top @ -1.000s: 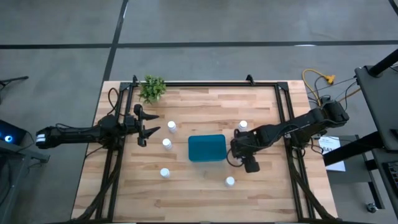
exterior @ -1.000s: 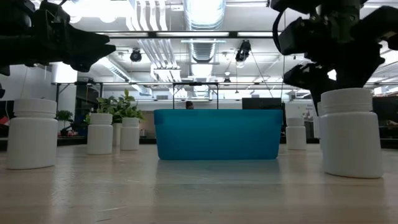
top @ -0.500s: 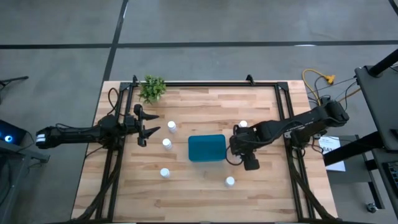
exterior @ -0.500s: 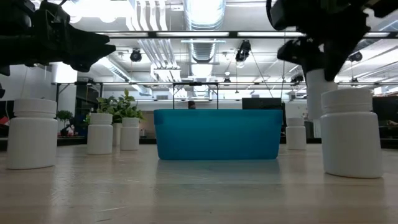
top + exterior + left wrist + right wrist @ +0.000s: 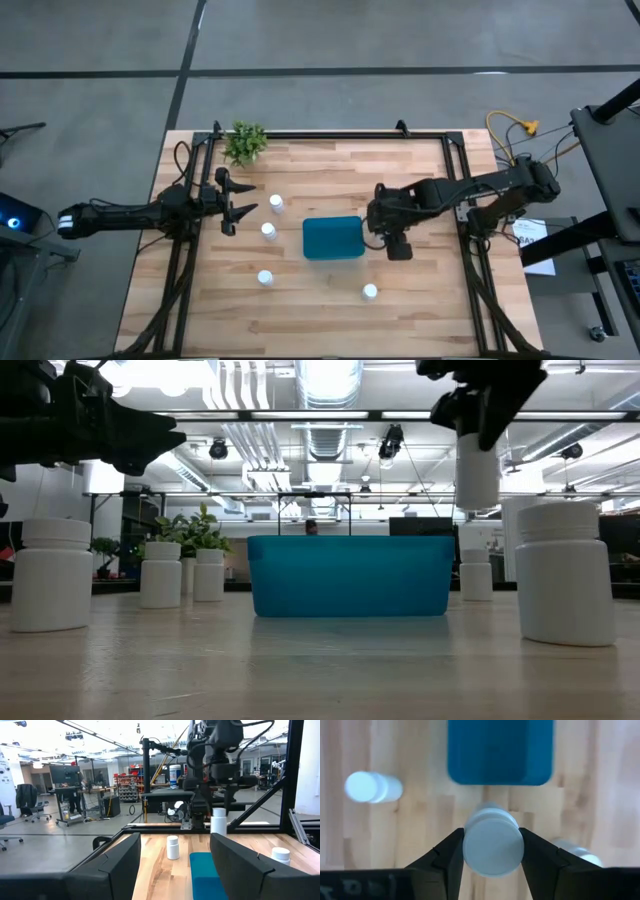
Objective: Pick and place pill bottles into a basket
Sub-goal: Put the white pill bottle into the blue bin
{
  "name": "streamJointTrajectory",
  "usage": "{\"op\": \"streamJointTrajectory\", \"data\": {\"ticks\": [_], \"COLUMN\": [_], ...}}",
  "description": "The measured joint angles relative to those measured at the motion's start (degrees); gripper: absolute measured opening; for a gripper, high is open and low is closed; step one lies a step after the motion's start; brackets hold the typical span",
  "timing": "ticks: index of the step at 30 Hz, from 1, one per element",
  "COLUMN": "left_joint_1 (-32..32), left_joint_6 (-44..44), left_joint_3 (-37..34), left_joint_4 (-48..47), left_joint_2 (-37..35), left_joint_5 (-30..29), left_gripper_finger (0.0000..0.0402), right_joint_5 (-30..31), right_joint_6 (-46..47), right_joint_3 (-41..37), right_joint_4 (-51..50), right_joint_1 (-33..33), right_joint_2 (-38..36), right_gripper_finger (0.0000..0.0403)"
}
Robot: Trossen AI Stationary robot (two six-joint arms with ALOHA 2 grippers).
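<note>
Your right gripper (image 5: 493, 851) is clamped on an upright pill bottle (image 5: 493, 841), lifted just beside the basket (image 5: 500, 751); carry it left over the right rim.

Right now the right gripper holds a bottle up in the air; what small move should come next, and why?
Probably carry it a little farther toward the basket. The right gripper grips the lifted pill bottle just beside the basket's right edge, not yet over its opening.
</note>
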Motion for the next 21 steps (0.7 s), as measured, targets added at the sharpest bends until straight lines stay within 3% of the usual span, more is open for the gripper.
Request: {"op": "streamJointTrajectory", "data": {"ticks": [13, 21], "left_joint_1": [-0.01, -0.02], "left_joint_6": [0.02, 0.0], "left_joint_3": [0.0, 0.0], "left_joint_4": [0.0, -0.02], "left_joint_2": [-0.02, 0.01], "left_joint_5": [0.01, 0.02], "left_gripper_finger": [0.0222, 0.0222], "right_joint_5": [1.24, 2.0], "right_joint_6": [-11.0, -14.81], "right_joint_3": [15.43, 17.41], "right_joint_4": [-3.17, -3.27], "right_joint_1": [-6.6, -7.04], "right_joint_2": [13.23, 18.53], "right_gripper_finger": [0.0151, 0.0151]}}
